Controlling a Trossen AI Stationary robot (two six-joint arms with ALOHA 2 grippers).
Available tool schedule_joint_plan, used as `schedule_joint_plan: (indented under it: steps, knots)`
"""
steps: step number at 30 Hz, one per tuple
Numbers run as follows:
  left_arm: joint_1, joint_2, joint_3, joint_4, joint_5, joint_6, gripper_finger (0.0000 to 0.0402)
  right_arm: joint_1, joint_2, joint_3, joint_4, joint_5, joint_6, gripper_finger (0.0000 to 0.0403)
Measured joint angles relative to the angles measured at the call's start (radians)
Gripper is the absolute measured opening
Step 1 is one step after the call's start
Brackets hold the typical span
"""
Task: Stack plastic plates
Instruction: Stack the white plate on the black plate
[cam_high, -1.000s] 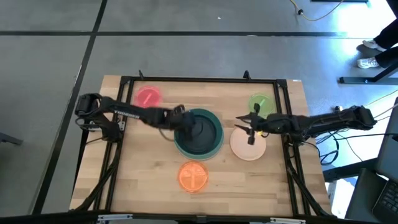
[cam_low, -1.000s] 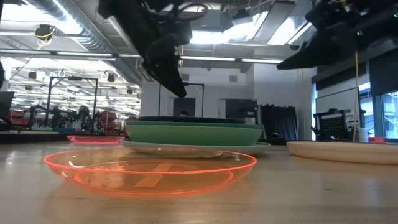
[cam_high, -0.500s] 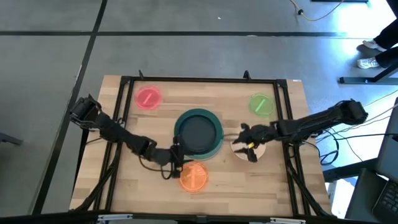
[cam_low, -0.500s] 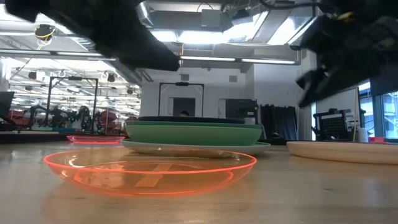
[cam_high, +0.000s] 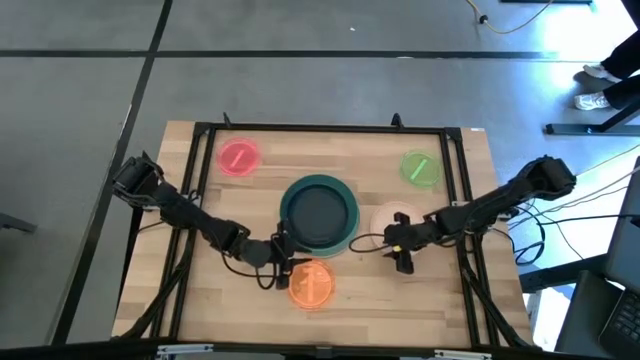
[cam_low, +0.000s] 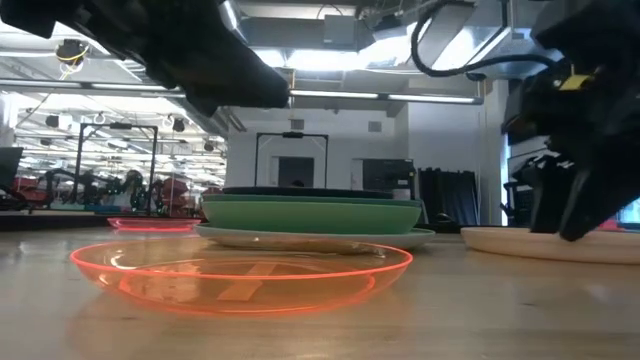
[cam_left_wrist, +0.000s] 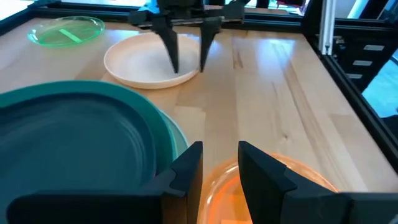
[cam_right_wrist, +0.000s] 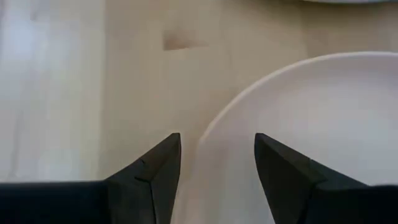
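Peach plate (cam_high: 392, 222) rim sits between my right gripper (cam_right_wrist: 211, 165)'s wide fingers; I'd lower, pinch squarely; left gripper (cam_left_wrist: 214, 165), fingers narrow, empty, hovers at orange plate (cam_high: 311, 284).

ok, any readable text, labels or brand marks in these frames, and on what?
None readable.
Left arm: no lettering legible in the high view.
Plates, namely the orange, pink, green, peach and the centre stack: no print; the pale bars on the three clear ones are not text.
Room behind in the low view: nothing legible.
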Motion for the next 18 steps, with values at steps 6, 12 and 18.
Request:
schedule_joint_plan:
  steps: [6,12,18]
  knots:
    - [0.000,0.000,0.000,0.000,0.003,-0.002,0.0094,0.000,0.049,0.000,0.013,0.007,-0.038,0.0175]
    - [0.000,0.000,0.000,-0.004,0.003,-0.001,0.0094,0.000,0.067,0.002,0.016,0.007,-0.087,0.0092]
    - [0.000,0.000,0.001,-0.004,0.002,-0.002,0.0094,0.000,0.066,0.003,0.005,0.020,-0.122,0.0009]
